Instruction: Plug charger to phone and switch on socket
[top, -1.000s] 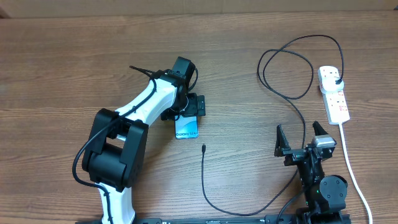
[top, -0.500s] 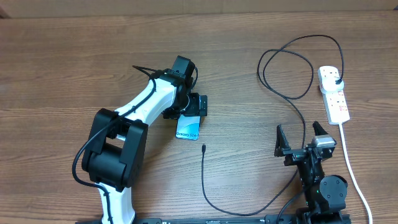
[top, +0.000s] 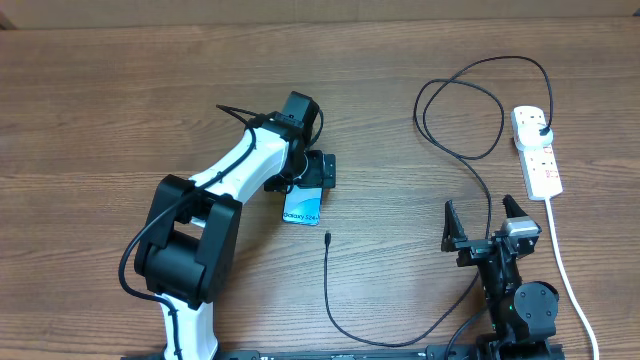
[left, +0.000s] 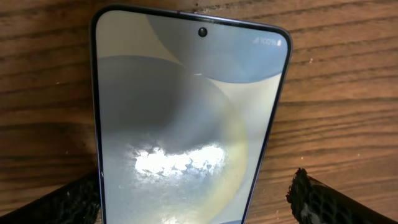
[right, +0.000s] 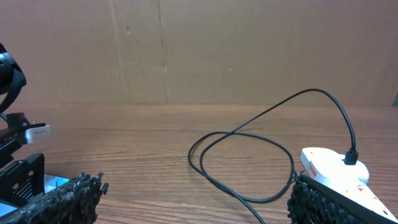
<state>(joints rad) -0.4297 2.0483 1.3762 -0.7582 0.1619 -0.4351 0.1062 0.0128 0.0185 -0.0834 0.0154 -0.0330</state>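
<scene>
The phone (top: 302, 207) lies flat, its long axis running from under the left gripper (top: 312, 180) toward the table's (top: 400, 260) near edge, front-camera end away from the fingers. That gripper's jaws straddle the phone, spread, with a gap on one side. The charger's connector tip (top: 327, 238) lies just beyond the phone's free end, apart from it, with bare wood around. Well right of the phone, the right gripper (top: 483, 222) is agape, and beyond it is the power strip (top: 538, 155).

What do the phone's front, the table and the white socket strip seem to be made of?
The phone: glossy glass front, it seems, since it mirrors a bright glare patch. The table: wood or wood-look laminate, fairly matte, with clear grain lines. The socket: probably smooth white plastic, judging by its even moulded body.
</scene>
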